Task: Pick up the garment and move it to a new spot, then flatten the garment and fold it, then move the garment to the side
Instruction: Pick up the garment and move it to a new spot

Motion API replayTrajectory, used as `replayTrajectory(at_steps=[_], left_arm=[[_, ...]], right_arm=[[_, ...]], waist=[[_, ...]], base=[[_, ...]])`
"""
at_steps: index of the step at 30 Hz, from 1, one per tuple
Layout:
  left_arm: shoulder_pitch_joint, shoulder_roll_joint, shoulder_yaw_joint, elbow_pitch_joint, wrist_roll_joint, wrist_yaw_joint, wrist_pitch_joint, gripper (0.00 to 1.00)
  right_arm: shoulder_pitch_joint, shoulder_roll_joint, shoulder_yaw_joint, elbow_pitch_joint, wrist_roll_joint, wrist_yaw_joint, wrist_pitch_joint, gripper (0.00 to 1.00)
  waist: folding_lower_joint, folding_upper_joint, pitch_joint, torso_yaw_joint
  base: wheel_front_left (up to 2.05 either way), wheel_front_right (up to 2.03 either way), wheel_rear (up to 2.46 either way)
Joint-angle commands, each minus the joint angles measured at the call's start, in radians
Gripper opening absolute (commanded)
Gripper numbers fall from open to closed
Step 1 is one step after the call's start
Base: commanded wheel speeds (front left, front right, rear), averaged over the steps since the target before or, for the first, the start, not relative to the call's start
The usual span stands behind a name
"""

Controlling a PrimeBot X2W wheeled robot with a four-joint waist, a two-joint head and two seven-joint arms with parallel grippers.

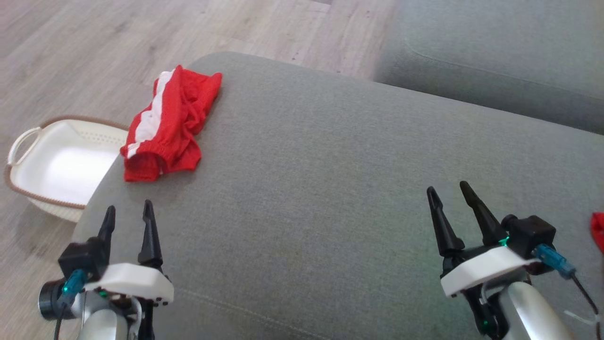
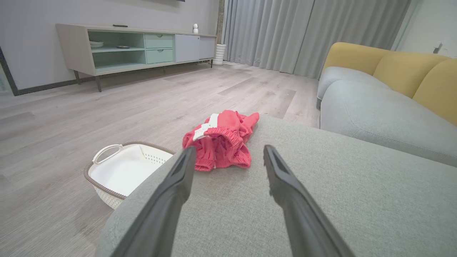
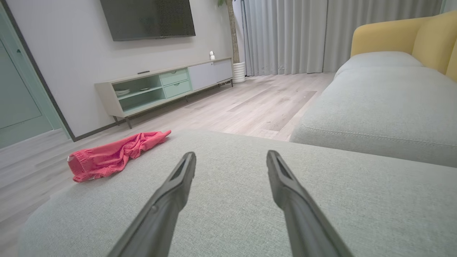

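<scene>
The two grippers, left gripper [image 1: 129,206] and right gripper [image 1: 447,187], hang with jaws apart and empty over one grey cushion [image 1: 306,165], with broad bare fabric between them. A red garment [image 1: 167,125] lies crumpled at the cushion's left edge, just ahead of the left jaws and well apart from the right. One white basket [image 1: 61,163] stands on the floor past that edge.

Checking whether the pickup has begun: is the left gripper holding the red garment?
No, the left gripper stands open and empty, short of the red garment lying crumpled on the grey cushion.
</scene>
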Motion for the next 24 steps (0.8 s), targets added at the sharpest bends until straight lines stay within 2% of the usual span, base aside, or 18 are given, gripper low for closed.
replayTrajectory(at_steps=[1, 6, 10, 13, 16, 20, 24], left_arm=[[-0.042, 0.014, 0.037, -0.03, 0.002, -0.002, -0.012, 1.0], [-0.068, 0.017, 0.037, -0.02, -0.004, 0.002, -0.001, 1.0], [-0.156, 0.04, 0.033, -0.053, -0.023, -0.02, 0.085, 1.0], [-0.26, 0.082, 0.043, -0.083, -0.042, -0.032, 0.203, 1.0], [-0.378, 0.131, 0.07, -0.067, -0.064, -0.024, 0.365, 1.0], [-0.533, 0.202, 0.108, 0.04, -0.12, -0.033, 0.591, 1.0], [-0.645, 0.265, 0.142, 0.183, -0.162, -0.038, 0.717, 1.0]], right_arm=[[-0.044, -0.005, 0.019, -0.026, 0.009, -0.001, -0.011, 1.0], [-0.045, -0.006, 0.029, -0.024, 0.012, -0.001, -0.014, 1.0], [-0.05, -0.018, 0.025, -0.035, 0.017, -0.001, -0.011, 1.0], [-0.058, -0.024, 0.02, -0.048, 0.015, -0.001, -0.007, 1.0], [-0.07, -0.028, 0.03, -0.065, 0.017, -0.001, 0.002, 1.0], [-0.101, -0.051, 0.049, -0.086, 0.022, -0.001, 0.014, 1.0], [-0.133, -0.064, 0.054, -0.093, 0.029, -0.001, 0.014, 1.0]], waist=[[0.0, 0.0, 0.001, 0.004], [0.0, 0.0, 0.006, -0.001], [0.0, 0.0, 0.033, -0.018], [0.0, 0.0, 0.068, -0.041], [0.0, 0.0, 0.113, -0.073], [0.0, 0.0, 0.179, -0.126], [0.0, 0.0, 0.235, -0.182]], base=[[0.0, 0.0, 0.0], [0.0, 0.0, 0.0], [0.0, 0.0, 0.0], [0.0, 0.0, 0.0], [0.0, 0.0, 0.0], [0.0, 0.0, 0.0], [0.0, 0.0, 0.0]])
